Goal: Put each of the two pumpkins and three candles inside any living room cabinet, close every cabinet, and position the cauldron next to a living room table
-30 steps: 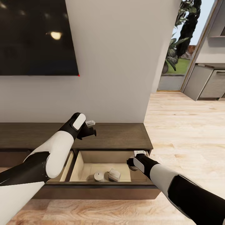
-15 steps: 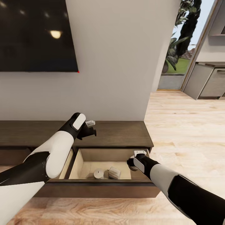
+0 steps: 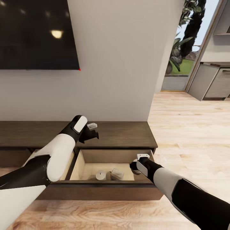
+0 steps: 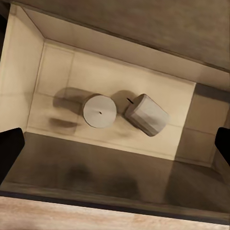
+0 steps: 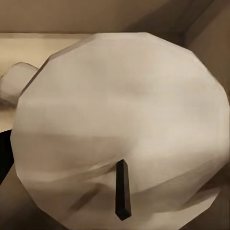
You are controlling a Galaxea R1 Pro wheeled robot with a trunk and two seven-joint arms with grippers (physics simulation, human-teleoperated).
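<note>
Inside the open drawer [image 3: 83,161] of the dark wood cabinet [image 3: 127,135] you now see two stubby beige candles [image 3: 100,175], one upright and one tipped on its side [image 3: 117,174]; your view has crept closer since a second ago. A third candle [image 5: 120,124], faceted with a black wick, sits pinched in your right gripper [image 3: 136,166] over the drawer's right end. Your left gripper [image 3: 92,131] hovers above the cabinet top, fingers [image 4: 10,146] spread.

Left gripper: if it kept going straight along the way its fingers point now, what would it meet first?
Judging by the left wrist view, the left gripper points down into the open drawer. It would probably first meet the drawer floor beside the upright candle or the tipped candle; depth is unclear.
</note>
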